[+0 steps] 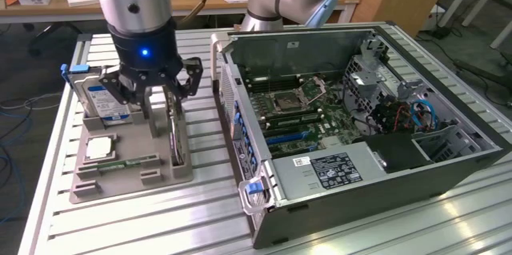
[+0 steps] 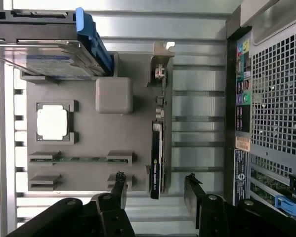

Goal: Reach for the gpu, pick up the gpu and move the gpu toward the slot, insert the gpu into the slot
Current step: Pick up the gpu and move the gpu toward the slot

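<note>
Reach step, by my reading: the claw [image 2: 155, 180] hangs open over the gpu [image 2: 157, 143], which stands unheld on edge in the grey holder tray [image 2: 103, 133] on the desk [image 1: 160, 219]; gripping calls for fingers squarely astride the thin board.

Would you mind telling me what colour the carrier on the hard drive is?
The carrier is blue, clearest in the wrist view.

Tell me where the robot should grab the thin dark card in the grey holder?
Grip the thin dark circuit card with silver end bracket by its upper edge, coming straight down from above and pinching its two flat faces. It stands on edge in the grey plastic holder, so its top edge is free.
</note>
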{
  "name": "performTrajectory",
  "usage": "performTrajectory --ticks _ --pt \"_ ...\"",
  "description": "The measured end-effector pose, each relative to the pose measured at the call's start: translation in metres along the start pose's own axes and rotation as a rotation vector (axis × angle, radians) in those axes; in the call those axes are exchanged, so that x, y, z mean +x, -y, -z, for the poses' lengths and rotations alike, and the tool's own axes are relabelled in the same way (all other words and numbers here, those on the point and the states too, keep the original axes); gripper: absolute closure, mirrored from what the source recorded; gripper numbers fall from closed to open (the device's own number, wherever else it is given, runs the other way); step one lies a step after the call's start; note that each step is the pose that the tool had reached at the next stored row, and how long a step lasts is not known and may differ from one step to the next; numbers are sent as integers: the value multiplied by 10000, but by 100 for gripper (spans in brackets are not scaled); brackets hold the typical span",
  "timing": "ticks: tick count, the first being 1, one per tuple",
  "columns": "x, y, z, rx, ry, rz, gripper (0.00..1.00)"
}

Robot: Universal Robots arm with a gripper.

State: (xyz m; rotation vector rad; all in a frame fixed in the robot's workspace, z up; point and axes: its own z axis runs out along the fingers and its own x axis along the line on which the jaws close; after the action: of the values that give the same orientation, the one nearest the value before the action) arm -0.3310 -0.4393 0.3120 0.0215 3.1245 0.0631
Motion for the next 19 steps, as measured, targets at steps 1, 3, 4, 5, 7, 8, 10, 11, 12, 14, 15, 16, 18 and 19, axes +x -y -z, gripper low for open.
performTrajectory --ticks 1,3,4,5,7,8,10,11,12,14,15,16,18,19 --pt "0 -3 -18 0 0 1 41" --pt "1 -12 -55 1 -1 3 41" --pt "1 -22 -73 1 -2 3 41" --pt "1 -31 -91 1 -1 5 41" --pt "0 -60 -128 2 -2 5 41" --pt "-1 -76 -148 1 -1 6 41" --pt "0 -105 -186 2 -1 5 41" --pt "0 -115 -205 3 -1 5 41" --pt "0 -123 -223 3 0 5 41" --pt "1 -141 -259 5 -1 4 41" --pt "1 -150 -279 6 -1 5 41" --pt "2 -159 -298 6 -1 4 41" --pt "3 -180 -334 6 -1 4 41" --pt "3 -192 -353 5 -1 4 41"
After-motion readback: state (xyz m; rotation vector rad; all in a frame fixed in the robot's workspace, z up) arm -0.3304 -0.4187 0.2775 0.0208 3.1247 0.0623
